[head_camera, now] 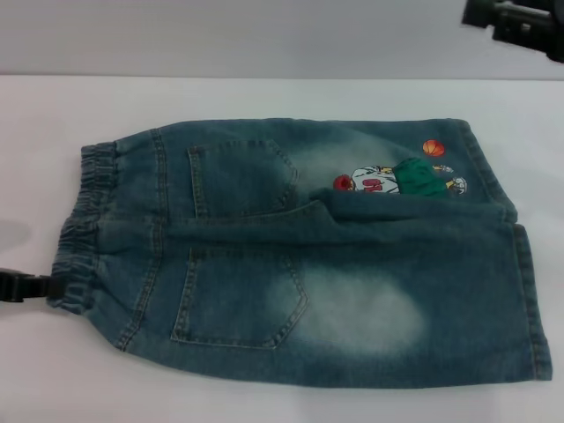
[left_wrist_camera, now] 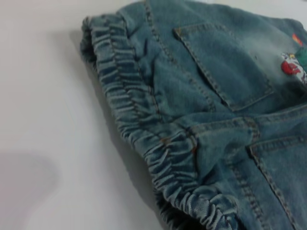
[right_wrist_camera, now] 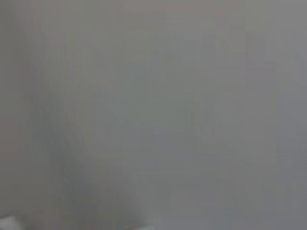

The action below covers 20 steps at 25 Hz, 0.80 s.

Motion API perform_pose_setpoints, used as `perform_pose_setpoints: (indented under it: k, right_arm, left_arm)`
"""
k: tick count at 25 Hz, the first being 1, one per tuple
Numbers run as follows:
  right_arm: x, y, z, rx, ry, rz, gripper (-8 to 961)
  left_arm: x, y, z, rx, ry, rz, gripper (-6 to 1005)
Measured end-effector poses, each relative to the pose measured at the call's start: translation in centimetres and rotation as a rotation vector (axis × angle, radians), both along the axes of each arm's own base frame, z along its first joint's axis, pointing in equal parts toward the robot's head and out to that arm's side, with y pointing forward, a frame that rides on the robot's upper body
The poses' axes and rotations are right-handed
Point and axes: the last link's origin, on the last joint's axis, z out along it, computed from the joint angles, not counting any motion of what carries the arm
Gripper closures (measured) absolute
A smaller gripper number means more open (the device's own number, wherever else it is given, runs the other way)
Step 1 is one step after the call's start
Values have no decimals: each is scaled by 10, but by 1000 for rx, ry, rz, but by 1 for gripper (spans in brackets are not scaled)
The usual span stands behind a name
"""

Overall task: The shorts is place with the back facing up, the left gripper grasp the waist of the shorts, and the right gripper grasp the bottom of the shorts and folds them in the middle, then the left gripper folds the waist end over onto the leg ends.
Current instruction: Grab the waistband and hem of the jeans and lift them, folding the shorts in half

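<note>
The shorts (head_camera: 300, 256) lie flat on the white table (head_camera: 264, 97), back side up, not yet folded in either direction, so the first step looks only just begun: the grasps are being set. The left gripper (head_camera: 26, 287) sits at the table's left edge, its black tip right against the waist (head_camera: 77, 231) near the lower corner; whether its fingers are spread or already pinching the band I cannot tell, since only a sliver shows. The right gripper (head_camera: 515, 22) hangs well off at the far right, away from the cloth (its own camera shows nothing but grey blur). Next, it probably needs to come down to the bottom of the shorts (head_camera: 529, 291) at the right.

The denim is faded blue, with two back patch pockets (head_camera: 242, 295), a ruffled elastic band, and a cartoon print (head_camera: 401, 176) with an orange basketball.
</note>
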Motion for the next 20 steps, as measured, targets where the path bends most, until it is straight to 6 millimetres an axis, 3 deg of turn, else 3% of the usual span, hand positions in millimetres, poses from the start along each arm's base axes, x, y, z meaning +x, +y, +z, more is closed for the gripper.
perform_pose_setpoints:
  k: [5,9,15,20]
  right_arm:
    - [-30,-27,18,-389,-315,259,377]
    - [-22,-51,28,-613,-553,243,376]
    - [-22,-49,28,-604,-564,221,376]
    - [-21,-53,10,-698,-650,200,376]
  left_arm:
    - [6,5,0,33,6,-28,953]
    - [6,8,0,46,11,-36,953]
    - [6,12,1,68,15,-36,953]
    - [10,18,-2,78,14,-49,953]
